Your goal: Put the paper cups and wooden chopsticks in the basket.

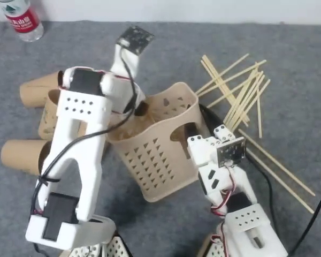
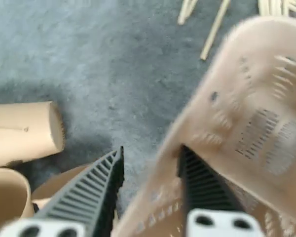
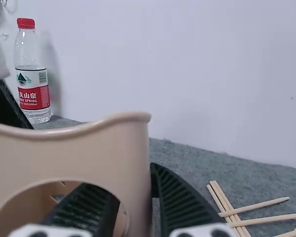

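Standing tipped at the centre of the grey tabletop (image 1: 166, 48), the beige perforated basket (image 1: 155, 160) has its mouth turned up and toward the far edge, with one punched side wall facing the high camera. The left end effector (image 2: 151, 149) straddles the basket's rim on the cup side. Its jaws are apart: one finger lies against the wall, and a strip of grey covering shows between the wall and the other finger. The right end effector (image 3: 130, 180) is clamped on the opposite wall beside the oval handle opening, one finger inside and one outside. Paper cups (image 1: 35, 88), at least three, sit grouped on the left arm's side of the basket. Two lie on their sides with long axes running roughly across the table. The left wrist view shows one such cup close by, its closed end toward the basket. Wooden chopsticks (image 1: 241, 91) lie scattered on the right arm's side. The main fan has its long axes slanting from near the basket out toward the far right, and two more sticks cross the other diagonal nearer the right arm. The right wrist view adds the pale wall behind and a red-capped water bottle (image 3: 32, 74), which stands upright at the far left corner in the high view.
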Available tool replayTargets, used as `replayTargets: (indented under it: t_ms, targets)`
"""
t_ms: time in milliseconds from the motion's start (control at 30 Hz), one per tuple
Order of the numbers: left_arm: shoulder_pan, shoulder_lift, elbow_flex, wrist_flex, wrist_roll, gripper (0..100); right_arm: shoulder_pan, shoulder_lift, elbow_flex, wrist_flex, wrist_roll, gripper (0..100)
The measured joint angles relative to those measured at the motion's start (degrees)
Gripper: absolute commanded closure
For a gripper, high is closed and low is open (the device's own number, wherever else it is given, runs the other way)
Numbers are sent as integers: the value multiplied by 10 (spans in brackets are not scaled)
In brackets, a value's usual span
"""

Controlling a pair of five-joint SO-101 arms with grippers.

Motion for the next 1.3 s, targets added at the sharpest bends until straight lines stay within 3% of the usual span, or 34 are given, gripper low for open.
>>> replayTargets:
  t_ms: [133,333,433,667,800,1033,1300]
  targets:
    - [25,0,-1,12,-30,940,0,-2,0,0,0,991]
    - [25,0,-2,63,-130,818,-1,-2,2,0,1,991]
    - [21,28,16,83,-168,808,-4,-7,2,0,2,990]
    - [36,29,16,87,-175,995,-3,-9,2,0,2,988]
    - [40,28,16,94,-174,988,-2,-9,2,0,2,969]
    - [33,27,11,94,-174,989,-6,-12,2,23,2,732]
    - [-40,30,-67,93,-174,989,-6,-15,1,105,2,728]
